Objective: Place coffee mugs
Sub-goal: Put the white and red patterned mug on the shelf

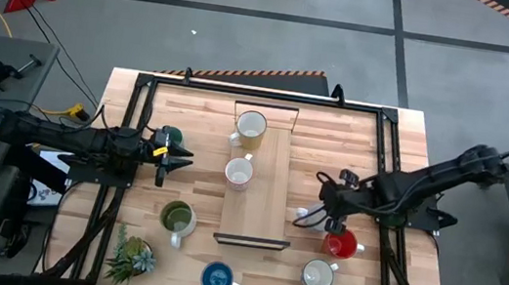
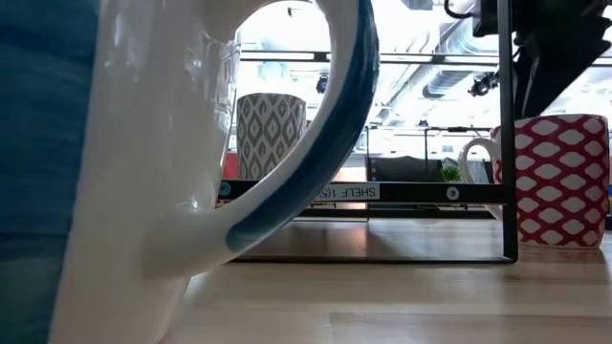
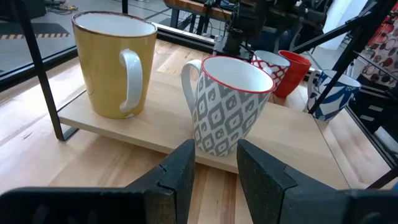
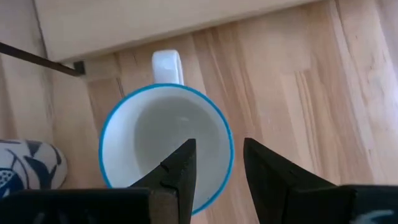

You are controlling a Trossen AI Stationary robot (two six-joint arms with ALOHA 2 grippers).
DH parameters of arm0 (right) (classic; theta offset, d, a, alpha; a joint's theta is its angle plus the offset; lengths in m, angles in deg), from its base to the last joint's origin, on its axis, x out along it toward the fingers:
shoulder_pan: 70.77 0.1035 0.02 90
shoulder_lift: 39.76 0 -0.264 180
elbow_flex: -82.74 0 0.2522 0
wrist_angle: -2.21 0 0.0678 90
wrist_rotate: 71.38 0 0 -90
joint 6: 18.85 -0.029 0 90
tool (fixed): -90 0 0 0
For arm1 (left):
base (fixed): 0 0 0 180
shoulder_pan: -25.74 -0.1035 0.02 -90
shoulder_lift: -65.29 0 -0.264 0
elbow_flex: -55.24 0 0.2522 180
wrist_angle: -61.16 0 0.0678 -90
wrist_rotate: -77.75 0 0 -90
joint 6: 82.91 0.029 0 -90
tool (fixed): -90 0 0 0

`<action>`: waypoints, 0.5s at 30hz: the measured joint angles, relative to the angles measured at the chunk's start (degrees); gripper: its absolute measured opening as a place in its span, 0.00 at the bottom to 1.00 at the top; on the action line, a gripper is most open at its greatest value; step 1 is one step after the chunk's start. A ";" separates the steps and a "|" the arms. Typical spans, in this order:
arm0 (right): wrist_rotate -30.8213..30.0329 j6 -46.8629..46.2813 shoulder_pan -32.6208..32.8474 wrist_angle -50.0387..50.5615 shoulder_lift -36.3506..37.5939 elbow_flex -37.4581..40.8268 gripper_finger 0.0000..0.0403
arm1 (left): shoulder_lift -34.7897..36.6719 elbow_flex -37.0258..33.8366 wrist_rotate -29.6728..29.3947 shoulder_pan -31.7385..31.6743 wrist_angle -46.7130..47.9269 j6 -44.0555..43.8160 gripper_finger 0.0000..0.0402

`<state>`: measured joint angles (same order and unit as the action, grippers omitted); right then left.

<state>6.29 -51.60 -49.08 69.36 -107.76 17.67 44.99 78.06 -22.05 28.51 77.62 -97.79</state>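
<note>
I am hovering the right hand point(image 4: 216, 163), fingers parted and gripping nothing, directly above the blue-rimmed white mug point(image 4: 166, 144) standing on the table point(image 4: 292, 93) beside the shelf board point(image 4: 155, 22), handle pointing toward that board.

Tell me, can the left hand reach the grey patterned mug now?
Probably yes: the left hand, open, points straight at the grey patterned mug, and nothing stands between them; the yellow mug stands clear beside it.
</note>
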 joint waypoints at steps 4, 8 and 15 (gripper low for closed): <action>-1.23 -1.59 0.70 -0.19 -1.95 0.00 0.28 | 0.00 0.00 0.00 0.00 0.00 0.02 0.27; -1.71 -2.45 0.68 -0.78 -3.57 0.00 0.28 | 0.00 0.00 0.09 0.00 0.02 0.02 0.27; -1.61 -3.06 0.62 -2.22 -8.00 0.00 0.28 | 0.00 0.00 0.20 0.00 0.02 0.04 0.27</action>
<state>4.68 -54.66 -48.47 67.14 -115.76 17.67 44.99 78.06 -21.86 28.51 77.64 -97.74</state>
